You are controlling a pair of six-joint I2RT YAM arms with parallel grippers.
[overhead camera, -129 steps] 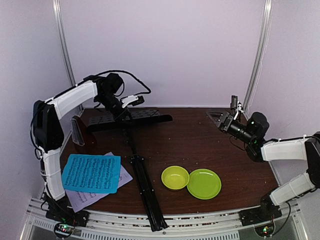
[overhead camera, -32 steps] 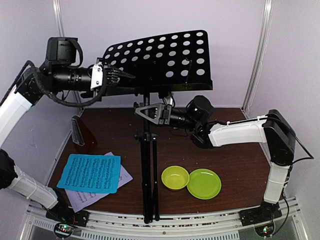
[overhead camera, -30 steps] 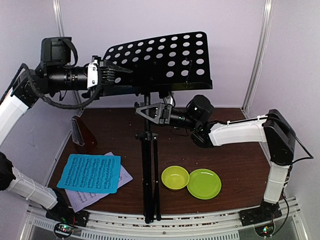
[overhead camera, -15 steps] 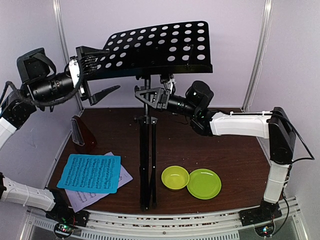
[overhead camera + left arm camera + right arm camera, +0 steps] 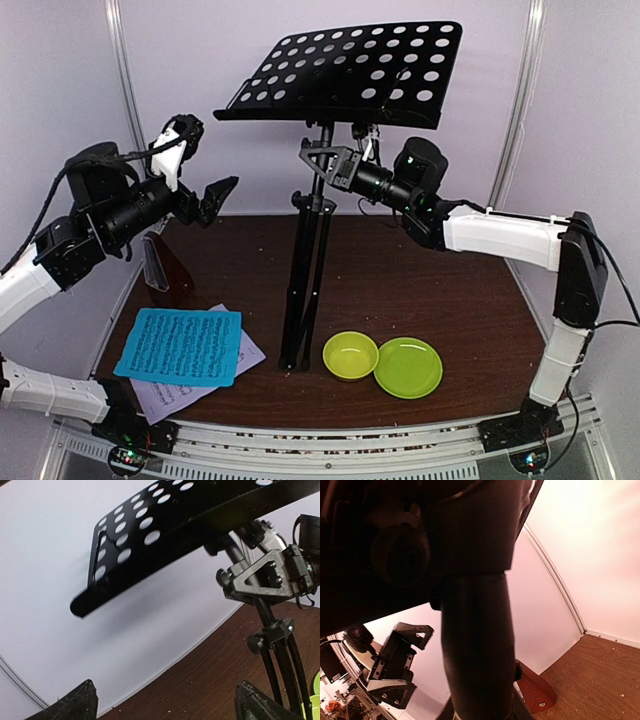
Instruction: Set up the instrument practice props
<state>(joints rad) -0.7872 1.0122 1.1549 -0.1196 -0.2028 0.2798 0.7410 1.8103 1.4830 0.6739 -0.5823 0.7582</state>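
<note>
1. My left end effector [image 5: 205, 158], clamped a second ago on the left edge of the perforated panel [image 5: 350, 75], has let go. Its jaws gape wide, and it has drawn back to the left and lower, clear of the panel.
2. My right end effector [image 5: 325, 163] remains clenched on the post just under the panel, so it alone steadies the music stand [image 5: 308, 260].
3. The stand, which lay flat on the table [image 5: 450, 290] a few seconds ago, is now upright at the centre. Its legs are bundled together, so I judge that it cannot yet stand unaided and that spreading the tripod comes next.
4. The stand is black with rows of round holes in the panel, which is tipped nearly level. The post leans slightly, and its foot rests on the table left of the yellow-green bowl [image 5: 351, 355].
5. The blue sheet [image 5: 182, 345] lies over the lilac-white sheet [image 5: 170, 395] at the near left. The metronome [image 5: 160, 262] sits at the far left. None of these is placed yet.
</note>
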